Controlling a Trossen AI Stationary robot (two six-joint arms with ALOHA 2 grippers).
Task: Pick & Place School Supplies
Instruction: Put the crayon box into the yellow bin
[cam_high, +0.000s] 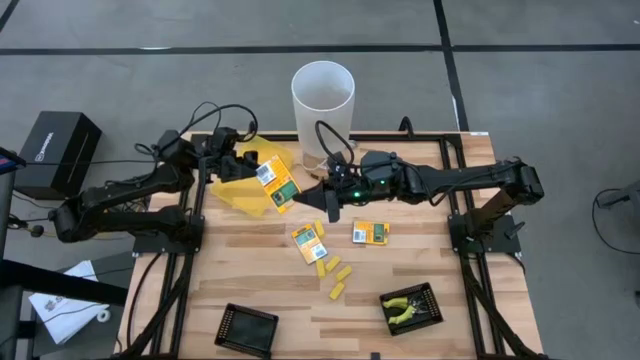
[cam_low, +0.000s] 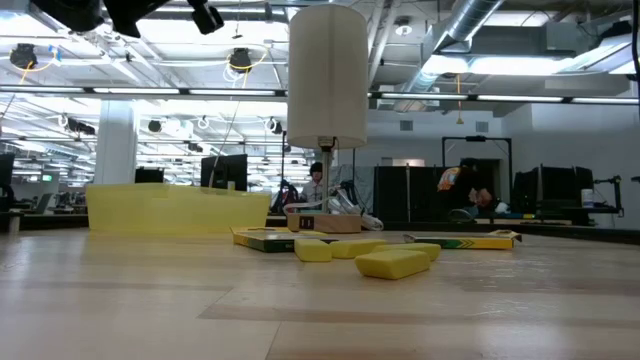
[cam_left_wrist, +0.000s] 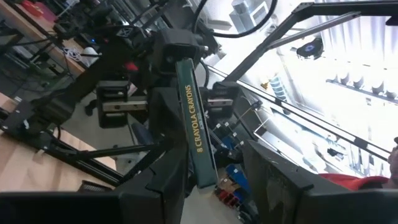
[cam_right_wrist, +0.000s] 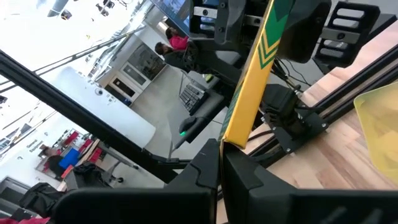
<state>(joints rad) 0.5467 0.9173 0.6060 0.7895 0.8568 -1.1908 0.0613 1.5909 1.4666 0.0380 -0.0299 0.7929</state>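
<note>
Crayon box (cam_high: 277, 184) | long axis spans both tools | left tool (cam_high: 240, 163) open around one end | right tool (cam_high: 322, 195) pinches other

One crayon packet (cam_high: 275, 183) held aloft; two packets (cam_high: 310, 243) and yellow pieces (cam_high: 335, 275) lie mid-table.

Two dark, six-joint robot arms are stretching over a wooden worktable from black frame mounts at either side. Black cables are looping loosely above the left arm (cam_high: 130, 195), while a small green light is glowing on the wrist housing of the right arm (cam_high: 450, 180). Blocky matte-black fingers (cam_right_wrist: 205, 180) are showing at each wrist.
</note>
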